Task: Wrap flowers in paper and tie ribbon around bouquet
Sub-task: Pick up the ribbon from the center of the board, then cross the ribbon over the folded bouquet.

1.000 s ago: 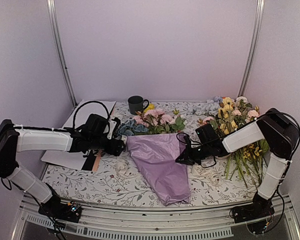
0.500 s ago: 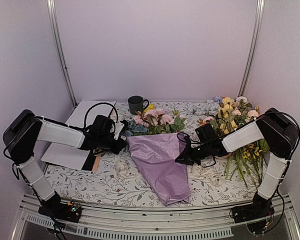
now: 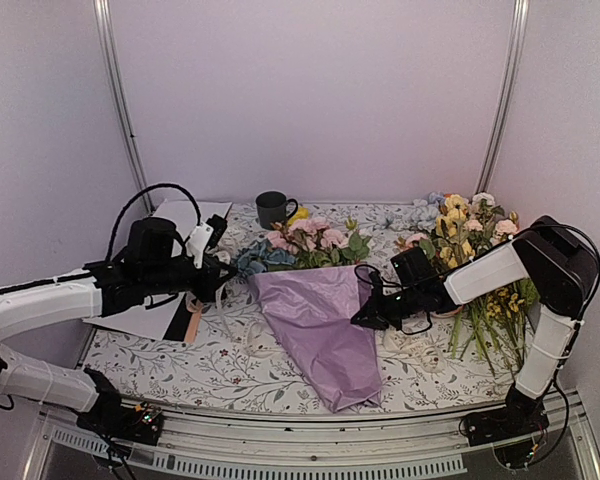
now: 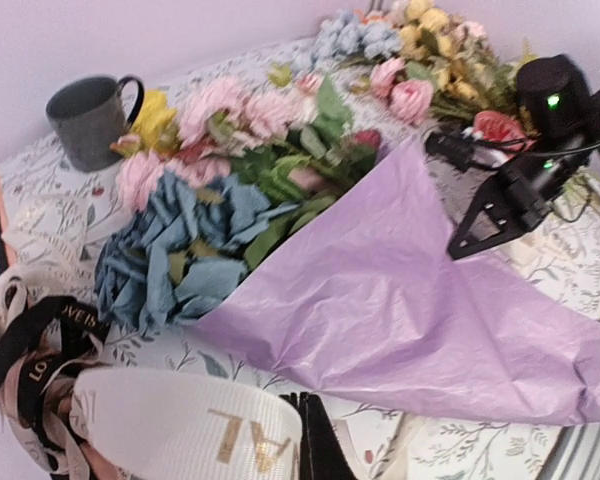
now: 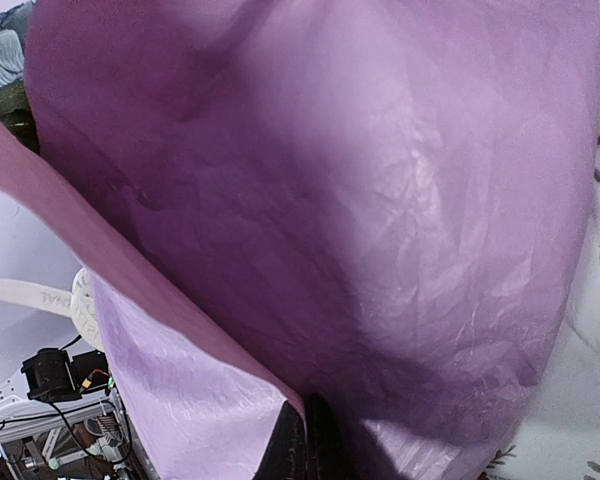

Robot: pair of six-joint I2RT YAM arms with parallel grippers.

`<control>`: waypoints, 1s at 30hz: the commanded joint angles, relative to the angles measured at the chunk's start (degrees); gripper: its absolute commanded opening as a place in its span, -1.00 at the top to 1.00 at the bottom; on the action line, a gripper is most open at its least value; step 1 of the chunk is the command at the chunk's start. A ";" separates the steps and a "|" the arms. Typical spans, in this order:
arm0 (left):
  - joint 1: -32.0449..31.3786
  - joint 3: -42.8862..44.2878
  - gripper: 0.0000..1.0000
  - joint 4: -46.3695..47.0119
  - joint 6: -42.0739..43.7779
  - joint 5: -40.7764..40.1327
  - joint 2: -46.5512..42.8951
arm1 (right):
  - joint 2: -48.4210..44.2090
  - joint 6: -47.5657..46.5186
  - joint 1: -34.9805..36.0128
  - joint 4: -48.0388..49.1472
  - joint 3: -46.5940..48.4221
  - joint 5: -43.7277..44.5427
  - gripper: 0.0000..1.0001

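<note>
The bouquet lies across the middle of the table. Its lilac paper (image 3: pixel 320 325) forms a cone pointing at the near edge. The flowers (image 3: pixel 305 240), pink with a blue head (image 3: pixel 255 258) and a yellow bloom, stick out of the far, wide end. My right gripper (image 3: pixel 365 315) is shut on the paper's right edge, which is pinched between its fingertips (image 5: pixel 305 440). My left gripper (image 3: pixel 220 278) hangs left of the bouquet, jaws together (image 4: pixel 315 440). The cream-white ribbon (image 4: pixel 180 425) with gold lettering runs into them.
A dark mug (image 3: pixel 273 208) stands at the back. A loose pile of long-stemmed yellow and pink flowers (image 3: pixel 480 260) lies on the right. A flat white sheet (image 3: pixel 145 300) and a coiled tan-and-dark ribbon bundle (image 4: pixel 30 340) sit on the left.
My left gripper has closed on the ribbon and risen. The right arm and the bouquet have stayed put.
</note>
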 commanded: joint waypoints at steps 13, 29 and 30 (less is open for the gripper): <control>-16.41 31.17 1.00 3.40 -0.95 8.55 24.24 | 1.42 0.51 -0.46 -2.44 -0.02 1.57 1.00; -16.05 41.95 1.00 -4.67 -10.65 3.59 57.08 | -2.45 2.53 0.62 -1.32 -3.08 3.22 1.00; -15.95 42.61 1.00 -5.38 -10.24 3.29 57.98 | -3.07 2.61 0.78 -1.72 -3.18 3.53 1.00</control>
